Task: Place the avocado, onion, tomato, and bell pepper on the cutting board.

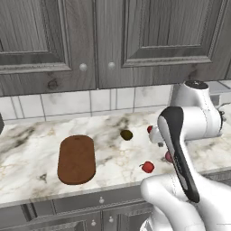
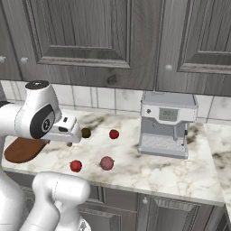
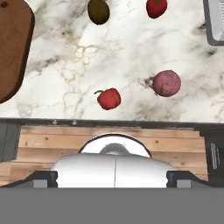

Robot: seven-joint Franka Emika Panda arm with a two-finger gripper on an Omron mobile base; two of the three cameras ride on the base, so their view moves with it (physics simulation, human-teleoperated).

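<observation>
The cutting board [image 1: 76, 159] lies bare on the marble counter [image 1: 31, 153], at the left of the working area, with none of the four items on it. The avocado [image 1: 127, 135] sits on the counter to the right of the board, toward the tiled wall. The bell pepper [image 1: 147, 167] lies near the counter's front edge, stem visible. The onion [image 2: 107, 163] rests on the counter to the right of the pepper, also near the front. The tomato [image 2: 114, 134] sits farther back, between the avocado and the coffee machine [image 2: 166, 124]. The gripper [image 2: 69, 144] hangs above the counter near the bell pepper, jaws spread wide and holding nothing.
</observation>
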